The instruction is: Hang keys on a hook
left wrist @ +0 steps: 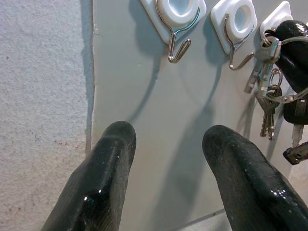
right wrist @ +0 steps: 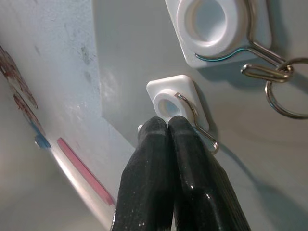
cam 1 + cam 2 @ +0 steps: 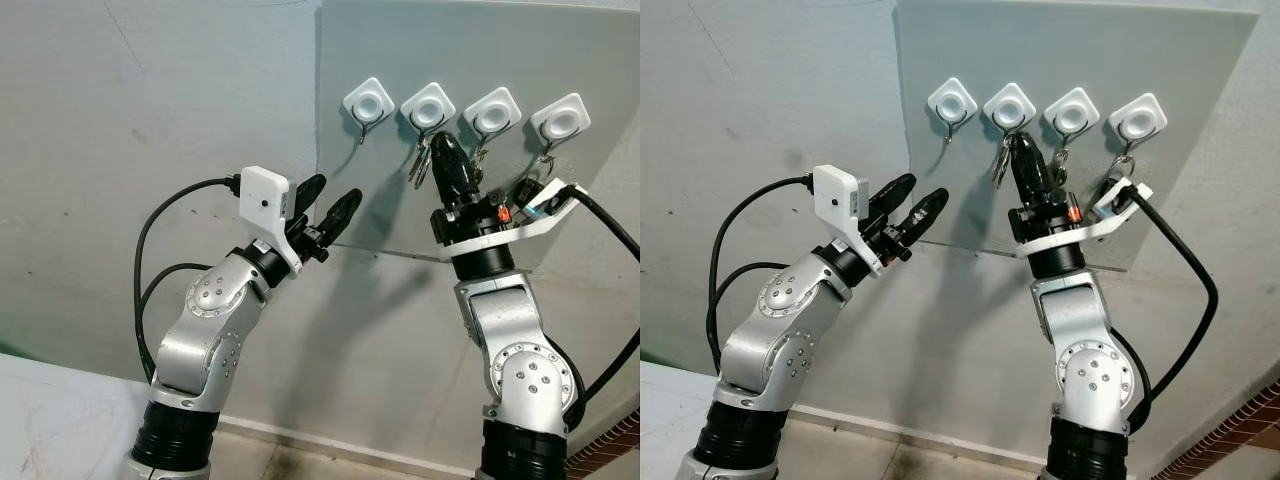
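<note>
Right pincer [image 3: 1024, 150], fingers pressed together, reaches up at the second hook [image 3: 1011, 106], where the keys [image 3: 1000, 160] hang beside it; whether it grips them is unclear. Left pincer [image 3: 912, 198] hovers open, empty. Hanging seems nearly finished.

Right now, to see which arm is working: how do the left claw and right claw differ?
The left claw has its fingers spread, while the right claw has them pressed together. The left claw sits lower, short of the leftmost hook. The right claw reaches up among the hooks, beside hanging keys. Both point at the grey panel.
</note>
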### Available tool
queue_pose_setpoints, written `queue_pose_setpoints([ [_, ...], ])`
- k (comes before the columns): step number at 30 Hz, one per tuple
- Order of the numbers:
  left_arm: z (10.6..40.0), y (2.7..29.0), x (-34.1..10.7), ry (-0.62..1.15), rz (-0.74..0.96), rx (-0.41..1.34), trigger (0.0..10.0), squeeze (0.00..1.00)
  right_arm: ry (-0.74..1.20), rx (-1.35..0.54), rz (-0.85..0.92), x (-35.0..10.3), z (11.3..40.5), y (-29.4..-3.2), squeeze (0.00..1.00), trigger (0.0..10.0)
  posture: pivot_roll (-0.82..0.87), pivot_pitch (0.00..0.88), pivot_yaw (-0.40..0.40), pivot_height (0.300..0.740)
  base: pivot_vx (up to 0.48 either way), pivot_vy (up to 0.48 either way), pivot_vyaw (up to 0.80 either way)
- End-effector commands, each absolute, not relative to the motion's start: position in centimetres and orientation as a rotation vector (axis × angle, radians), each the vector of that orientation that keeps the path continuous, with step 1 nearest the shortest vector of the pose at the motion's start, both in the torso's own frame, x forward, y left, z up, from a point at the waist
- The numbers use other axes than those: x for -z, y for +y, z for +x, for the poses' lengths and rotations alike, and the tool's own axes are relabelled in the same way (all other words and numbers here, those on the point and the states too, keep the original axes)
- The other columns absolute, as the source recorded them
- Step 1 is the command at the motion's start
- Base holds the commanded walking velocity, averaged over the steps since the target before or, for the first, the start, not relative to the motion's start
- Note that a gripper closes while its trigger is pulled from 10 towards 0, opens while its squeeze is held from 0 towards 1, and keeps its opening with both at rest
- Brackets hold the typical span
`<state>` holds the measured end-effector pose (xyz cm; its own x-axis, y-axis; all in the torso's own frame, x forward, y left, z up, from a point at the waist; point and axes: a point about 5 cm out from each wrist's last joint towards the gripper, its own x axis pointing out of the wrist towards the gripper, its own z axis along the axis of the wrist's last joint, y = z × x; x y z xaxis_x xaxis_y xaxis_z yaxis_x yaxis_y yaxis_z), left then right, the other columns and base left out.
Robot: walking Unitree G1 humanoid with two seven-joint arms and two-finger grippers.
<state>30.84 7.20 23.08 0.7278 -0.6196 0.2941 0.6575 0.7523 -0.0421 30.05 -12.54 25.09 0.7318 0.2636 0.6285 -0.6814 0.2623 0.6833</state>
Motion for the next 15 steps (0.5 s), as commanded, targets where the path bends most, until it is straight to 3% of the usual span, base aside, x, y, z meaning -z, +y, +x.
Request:
queue_pose_setpoints([
  [1, 30.50, 7.17, -23.51, -0.285, -0.145, 0.708, 10.0, 0.00, -0.434, -0.662, 1.141, -25.45, 30.32, -12.54, 0.00, 10.0, 0.13, 0.000, 0.007, 0.740, 0.000, 0.000, 0.00],
  [15, 30.55, 7.27, -23.53, -0.284, -0.143, 0.702, 10.0, 0.00, -0.375, -0.650, 1.140, -25.09, 30.73, -12.23, 0.00, 10.0, 0.13, 0.000, 0.008, 0.740, 0.000, 0.000, 0.00],
])
